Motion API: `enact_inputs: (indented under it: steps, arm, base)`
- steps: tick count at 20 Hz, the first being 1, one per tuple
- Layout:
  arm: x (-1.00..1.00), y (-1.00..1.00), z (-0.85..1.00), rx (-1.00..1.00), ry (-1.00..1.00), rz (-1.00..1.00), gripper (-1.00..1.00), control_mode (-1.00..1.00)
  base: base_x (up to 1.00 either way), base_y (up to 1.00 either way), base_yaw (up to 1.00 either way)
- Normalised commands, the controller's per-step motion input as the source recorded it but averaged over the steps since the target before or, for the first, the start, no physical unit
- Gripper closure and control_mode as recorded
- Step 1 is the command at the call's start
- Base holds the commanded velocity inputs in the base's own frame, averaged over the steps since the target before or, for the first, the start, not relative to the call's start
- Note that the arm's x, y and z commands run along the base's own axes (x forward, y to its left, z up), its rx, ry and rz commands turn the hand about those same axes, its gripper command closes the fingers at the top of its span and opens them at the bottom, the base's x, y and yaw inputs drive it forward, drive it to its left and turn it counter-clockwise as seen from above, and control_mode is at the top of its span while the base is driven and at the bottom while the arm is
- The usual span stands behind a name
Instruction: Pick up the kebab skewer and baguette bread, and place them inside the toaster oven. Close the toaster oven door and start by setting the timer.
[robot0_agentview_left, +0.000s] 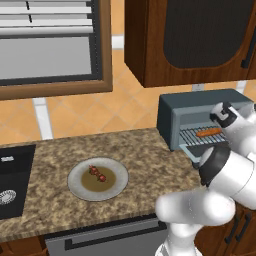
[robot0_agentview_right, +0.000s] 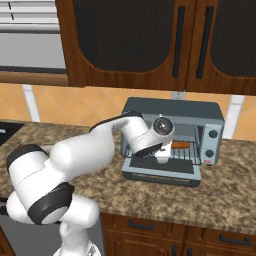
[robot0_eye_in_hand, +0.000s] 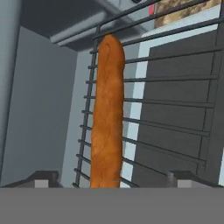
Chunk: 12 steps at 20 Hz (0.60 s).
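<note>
The baguette bread (robot0_eye_in_hand: 107, 113) lies on the wire rack (robot0_eye_in_hand: 175, 105) inside the toaster oven (robot0_agentview_left: 200, 112). It also shows as an orange-brown rod in both base views (robot0_agentview_left: 209, 132) (robot0_agentview_right: 180, 145). My gripper (robot0_eye_in_hand: 114, 180) is open at the oven mouth. Its two fingertips stand wide apart on either side of the loaf's near end without touching it. The toaster oven door (robot0_agentview_right: 161, 172) hangs folded down in front. The kebab skewer (robot0_agentview_left: 98, 174) rests on a grey plate (robot0_agentview_left: 80, 189) on the counter, far to the left of the oven.
Dark wooden cabinets (robot0_agentview_right: 135, 40) hang close above the oven. The oven's knobs (robot0_agentview_right: 214, 135) are on its right side. A black cooktop (robot0_agentview_left: 12, 180) sits at the counter's left end. Granite counter (robot0_agentview_left: 150, 150) lies between plate and oven.
</note>
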Motion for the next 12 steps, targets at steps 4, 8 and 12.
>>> enact_inputs:
  steps: [4, 8, 12]
  arm:
    - [-0.62, 0.16, 0.14, -0.09, 0.06, 0.11, -1.00, -1.00]
    - [-0.43, 0.72, 0.00, -0.06, 0.13, 0.34, -1.00, -1.00]
    - [-0.21, 1.00, 0.00, -0.09, 0.17, 0.49, -1.00, -1.00]
  base:
    - [0.00, 0.00, 0.00]
    - [0.00, 0.00, 0.00]
    - [0.00, 0.00, 0.00]
